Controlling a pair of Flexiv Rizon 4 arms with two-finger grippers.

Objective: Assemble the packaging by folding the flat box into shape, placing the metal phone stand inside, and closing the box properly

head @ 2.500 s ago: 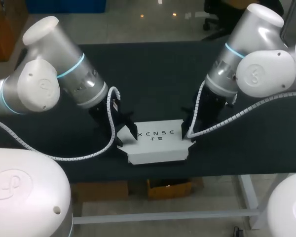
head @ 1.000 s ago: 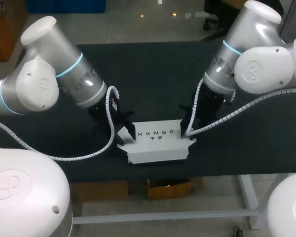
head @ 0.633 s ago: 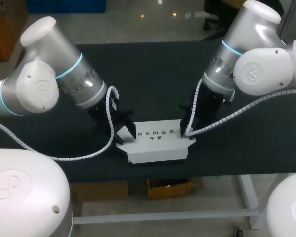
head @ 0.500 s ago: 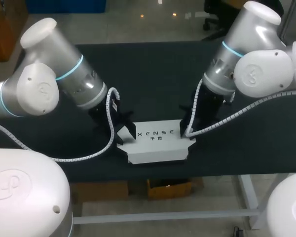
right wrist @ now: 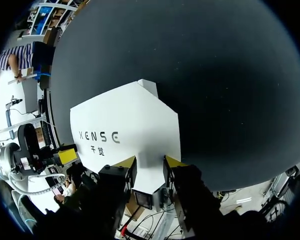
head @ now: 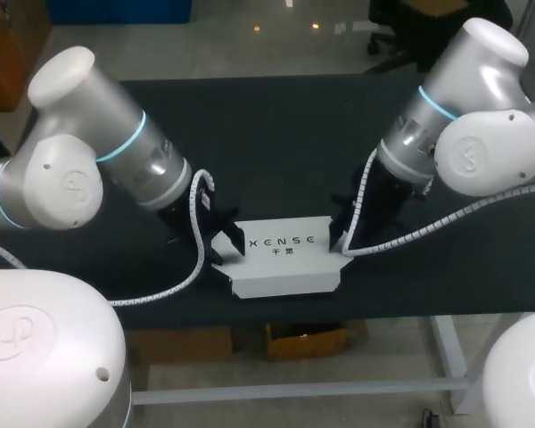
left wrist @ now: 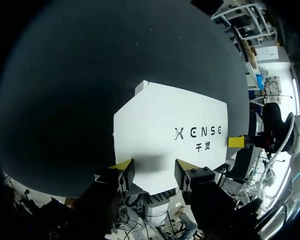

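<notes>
Holding the left hand (left wrist: pixel 153 167) open, spreading its yellow tips wide over the left end of the box (left wrist: pixel 165 120); touching the card or hovering just above it, cannot tell which. Holding the right hand (right wrist: pixel 150 162) open too, standing its tips either side of the narrow flap at the right end. Framing the box between both hands, flat and print up, near the front edge of the black desk (head: pixel 276 125).

A white flat box (head: pixel 281 259) lies on the black table (head: pixel 276 134).
</notes>
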